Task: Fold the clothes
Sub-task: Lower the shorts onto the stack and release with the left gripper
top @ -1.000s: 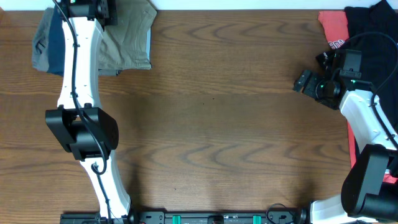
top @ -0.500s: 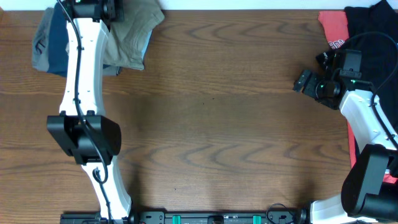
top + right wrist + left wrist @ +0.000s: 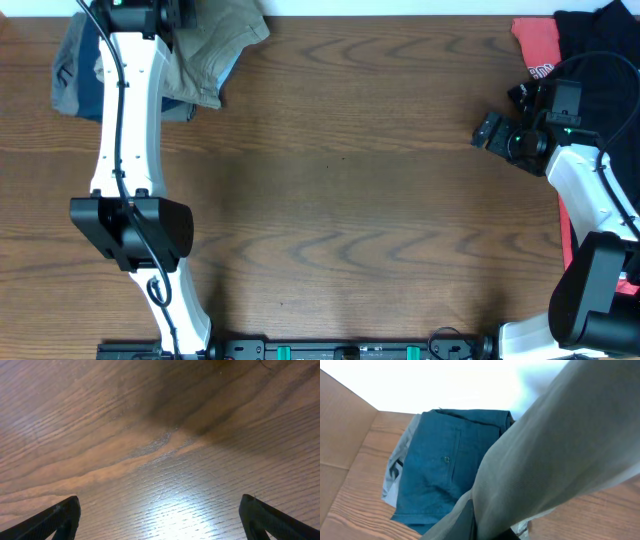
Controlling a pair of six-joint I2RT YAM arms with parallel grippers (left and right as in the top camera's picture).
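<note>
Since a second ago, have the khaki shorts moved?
Yes. The khaki shorts have bunched toward the table's far edge, swinging right, away from the unmoved navy garment.

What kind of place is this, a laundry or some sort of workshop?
Probably a robotics test bench, not a laundry: a left robot arm and a right robot arm stand at a wood-grain table, with khaki shorts in one far corner and black and red garments in the other.

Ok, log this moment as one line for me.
left gripper: shut on shorts, far-left corner | shorts: bunched, hanging, not folded | right gripper: open, empty, above table
</note>
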